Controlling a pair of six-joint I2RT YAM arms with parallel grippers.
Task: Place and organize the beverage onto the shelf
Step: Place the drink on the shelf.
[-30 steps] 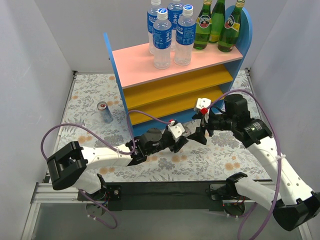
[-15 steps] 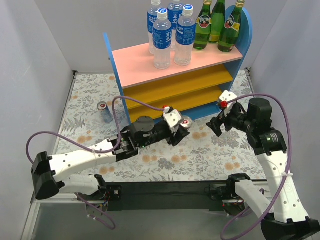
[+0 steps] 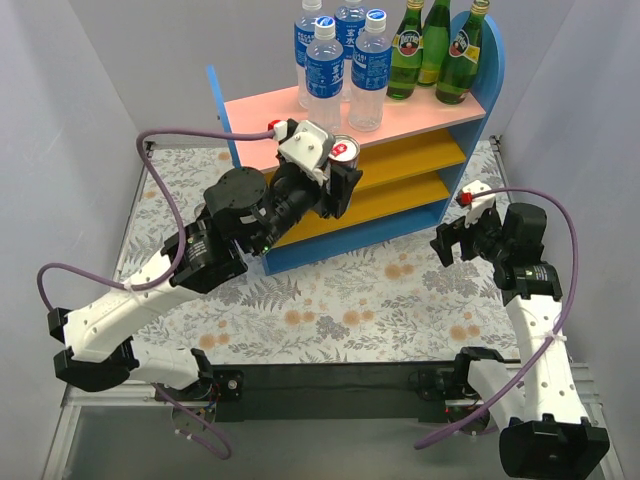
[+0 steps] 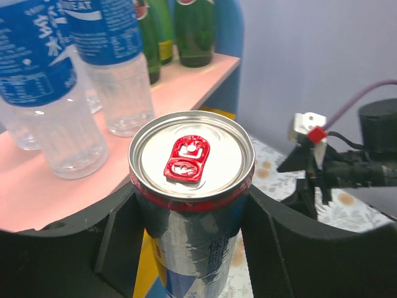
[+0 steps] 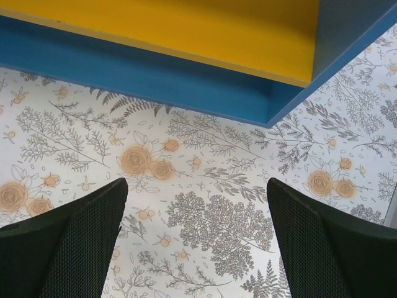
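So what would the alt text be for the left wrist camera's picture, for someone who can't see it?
A silver can with a red pull tab sits upright, clamped in the black left gripper. Behind it, the shelf's pink top board carries clear bottles with blue labels and green bottles; the right arm shows at far right.

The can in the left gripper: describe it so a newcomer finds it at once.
Find the shelf with blue sides and go to its pink top board. At that board's front edge the left gripper holds one can upright. It is short, silver, with a red tab, unlike the tall clear bottles and green bottles behind it.
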